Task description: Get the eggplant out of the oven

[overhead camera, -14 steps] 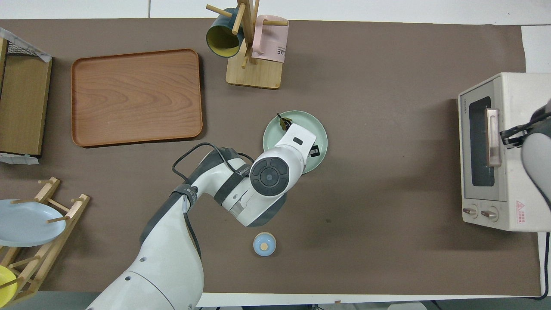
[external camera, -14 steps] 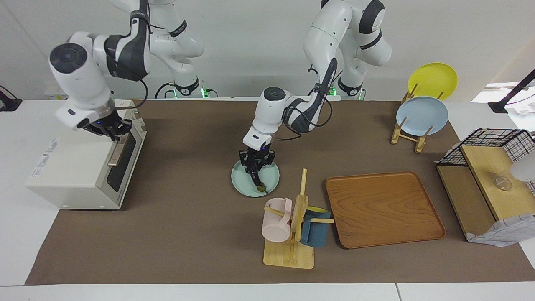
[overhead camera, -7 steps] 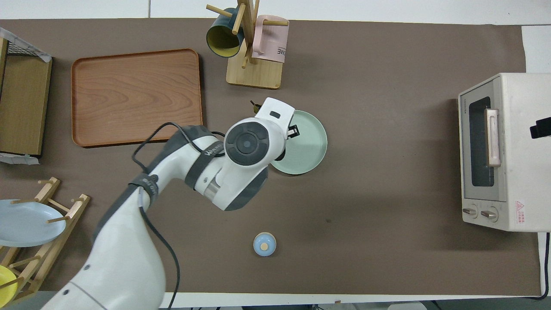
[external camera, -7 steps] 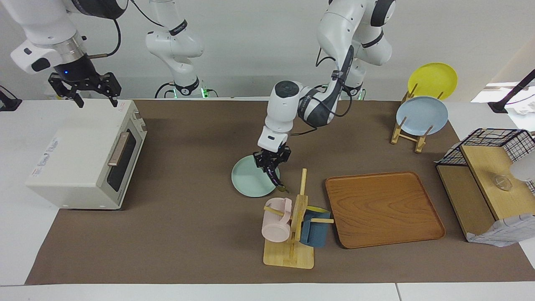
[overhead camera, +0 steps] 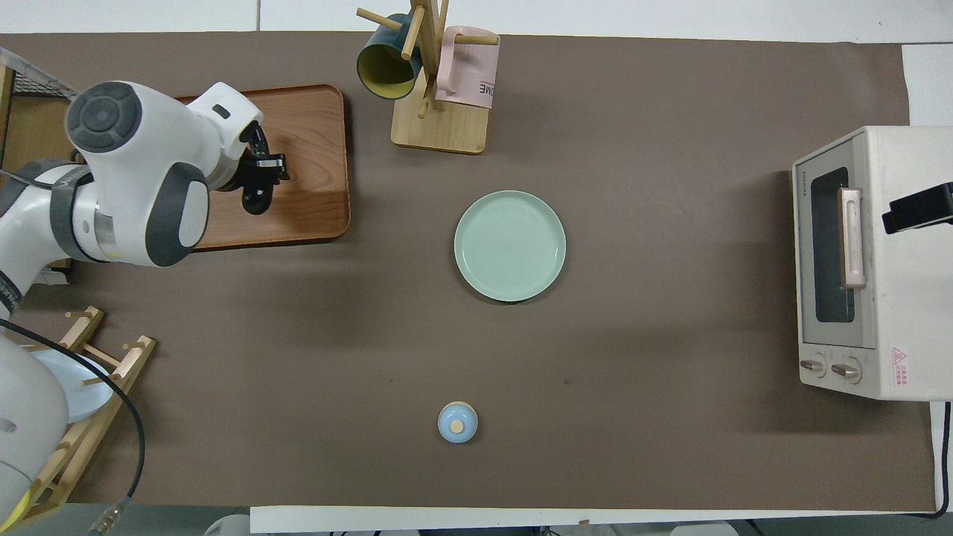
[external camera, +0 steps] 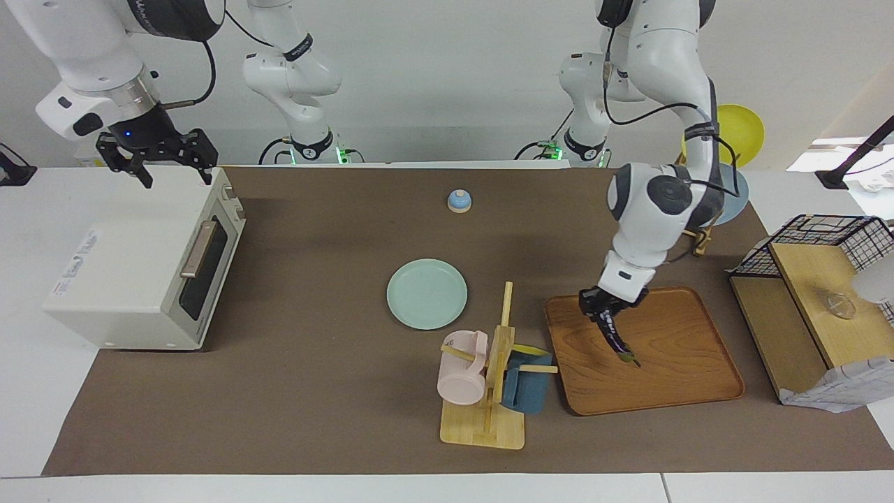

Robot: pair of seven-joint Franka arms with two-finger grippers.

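Note:
The cream-white oven [external camera: 140, 258] stands at the right arm's end of the table with its dark glass door shut; it also shows in the overhead view [overhead camera: 871, 260]. My left gripper [external camera: 606, 314] is shut on the dark purple eggplant [external camera: 619, 342] and holds it over the wooden tray [external camera: 670, 370]. The eggplant hangs tip down, close to the tray's surface. In the overhead view the left gripper [overhead camera: 260, 167] and the eggplant [overhead camera: 255, 199] are over the tray [overhead camera: 313, 149]. My right gripper [external camera: 174, 168] is open and empty above the oven's top; the overhead view shows it at the edge [overhead camera: 919, 211].
An empty mint-green plate [external camera: 426, 293] lies mid-table. A wooden mug rack [external camera: 489, 377] with a pink and a blue mug stands beside the tray. A small blue knob-topped piece [external camera: 459, 201] sits nearer to the robots. A plate rack [external camera: 705, 192] and a wire shelf [external camera: 803, 293] stand at the left arm's end.
My left gripper lifted the eggplant off the mint-green plate and carried it over the wooden tray. My right gripper rose from the oven's handle to above the oven's top.

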